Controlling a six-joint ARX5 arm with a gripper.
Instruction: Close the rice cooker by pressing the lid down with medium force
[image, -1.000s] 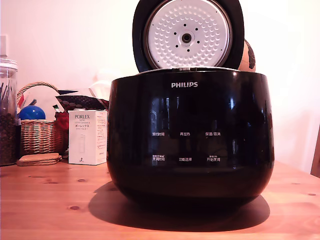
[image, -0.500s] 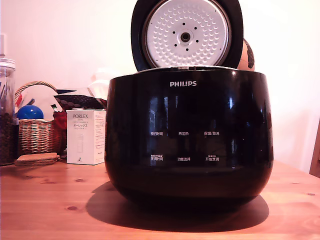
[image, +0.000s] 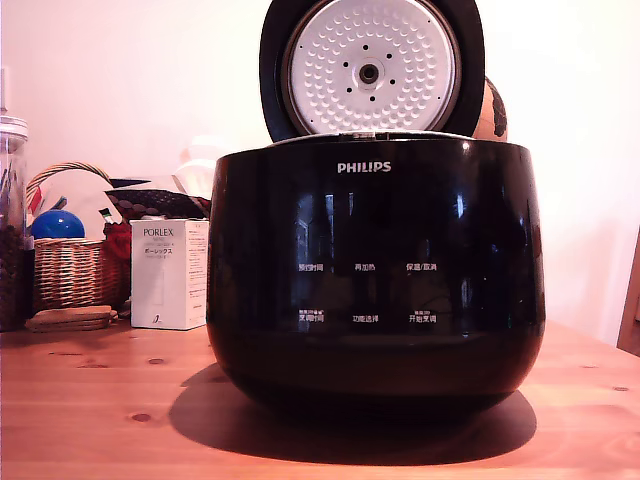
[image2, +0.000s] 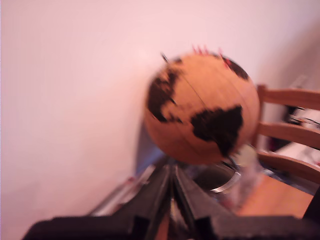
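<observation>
Everything's slid slightly left; glossy black Philips rice cooker (image: 375, 280), its dimpled-disc lid (image: 370, 68) upright, my black gripper (image2: 172, 192) clenched empty.

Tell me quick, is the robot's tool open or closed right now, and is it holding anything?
Tool: closed, fingers pressed together, nothing visible between them. It is not touching the lid, which stands open.
</observation>
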